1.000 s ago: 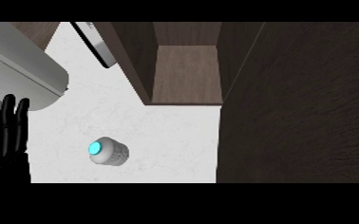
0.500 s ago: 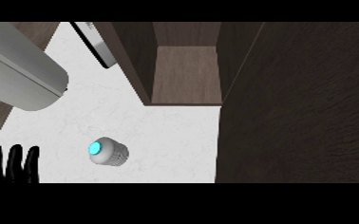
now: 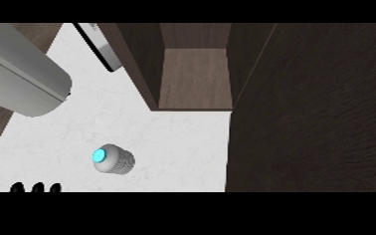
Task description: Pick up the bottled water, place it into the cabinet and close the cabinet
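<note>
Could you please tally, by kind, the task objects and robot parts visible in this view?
bottled water: 1
cabinet: 1
left hand: 1
Total: 3

cabinet [image 3: 192, 79]: dark wood, open | bottled water [image 3: 112, 159]: upright, cyan cap, outside it

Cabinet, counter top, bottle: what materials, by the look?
Dark brown open cabinet: wood or wood veneer, matt; grain lines show. White counter top: marble-like stone or laminate, faint grey veining. Bottled water: likely plastic, pale ribbed body, cyan cap.
</note>
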`<state>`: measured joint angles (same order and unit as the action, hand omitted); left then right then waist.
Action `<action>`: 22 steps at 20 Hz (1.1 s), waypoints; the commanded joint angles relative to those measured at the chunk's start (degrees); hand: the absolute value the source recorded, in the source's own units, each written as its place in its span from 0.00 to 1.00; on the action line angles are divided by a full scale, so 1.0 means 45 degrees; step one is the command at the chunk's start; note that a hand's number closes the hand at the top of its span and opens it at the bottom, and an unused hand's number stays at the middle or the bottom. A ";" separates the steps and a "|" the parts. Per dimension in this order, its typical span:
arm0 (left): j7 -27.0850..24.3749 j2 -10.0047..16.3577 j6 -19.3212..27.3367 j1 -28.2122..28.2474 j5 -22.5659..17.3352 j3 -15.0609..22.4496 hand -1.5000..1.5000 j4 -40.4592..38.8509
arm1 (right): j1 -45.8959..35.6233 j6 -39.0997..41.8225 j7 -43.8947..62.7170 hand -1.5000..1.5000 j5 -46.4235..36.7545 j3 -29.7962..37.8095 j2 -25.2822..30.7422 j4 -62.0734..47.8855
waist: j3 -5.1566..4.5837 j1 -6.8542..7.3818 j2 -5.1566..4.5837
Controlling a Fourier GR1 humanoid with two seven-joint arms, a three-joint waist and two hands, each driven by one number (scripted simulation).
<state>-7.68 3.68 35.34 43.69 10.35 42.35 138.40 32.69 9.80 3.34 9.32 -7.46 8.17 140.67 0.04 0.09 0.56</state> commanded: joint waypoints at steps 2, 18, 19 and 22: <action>-0.0344 0.1261 0.0395 0.1125 0.0447 0.0097 0.00 0.1870 | 0.1397 0.0258 0.0207 0.00 0.0519 0.0155 0.0081 0.1940 | -0.0006 -0.0055 0.0007; -0.1628 0.0777 0.0821 -0.0094 -0.2928 -0.1462 0.00 -0.1341 | 0.3391 0.1459 -0.0855 0.00 0.1789 0.0955 0.0311 0.2931 | -0.0038 -0.0156 -0.0050; -0.1689 0.0329 0.0694 -0.1003 -0.3507 -0.2390 0.00 -0.2247 | 0.3748 0.1815 -0.1282 0.00 0.1074 0.0598 0.0360 0.2696 | -0.0042 -0.0277 -0.0063; -0.2778 0.0120 0.0230 -0.1234 -0.4527 -0.3531 0.00 -0.3589 | 0.4384 0.2047 -0.1823 0.00 0.1234 0.0702 0.0258 0.2372 | -0.0046 -0.0218 -0.0045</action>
<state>-16.44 5.69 38.76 40.89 -3.70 32.85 129.02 47.45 17.90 -7.19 8.90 -5.72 8.52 142.55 -0.11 -0.80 0.34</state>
